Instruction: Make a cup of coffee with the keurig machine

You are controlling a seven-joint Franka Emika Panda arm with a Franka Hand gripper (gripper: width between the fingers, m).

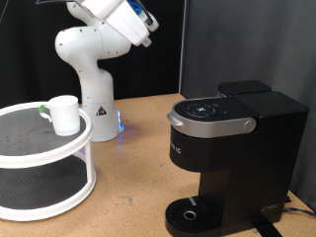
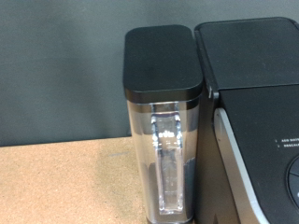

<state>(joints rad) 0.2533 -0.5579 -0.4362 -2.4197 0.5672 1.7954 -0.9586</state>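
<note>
At the near edge of the exterior view, toward its right, the keurig machine stands on a brown wooden table, its round drip base closest to the camera and bare. Above that sits the rounded brew head with a silver-grey lid handle closed across the front; small buttons show on top, too small to read. Pale lettering runs horizontally across the brew head's front, only partly legible here.

At the exterior view's left stands a white two-tier round rack with dark mesh shelves. The cup sits upright on its upper shelf, a green mark on the handle side. It is well apart from the machine.

Behind the rack rises the white robot arm, a warning triangle sticker and a blue light at its base. Its hand is raised at the exterior view's top, high above both cup and machine; the fingers do not show, so I cannot tell whether they are spread or pressed together.

The wrist view looks down at the machine's clear water tank with its black cap; tiny white print nearby is unreadable. A black curtain closes the room behind.
</note>
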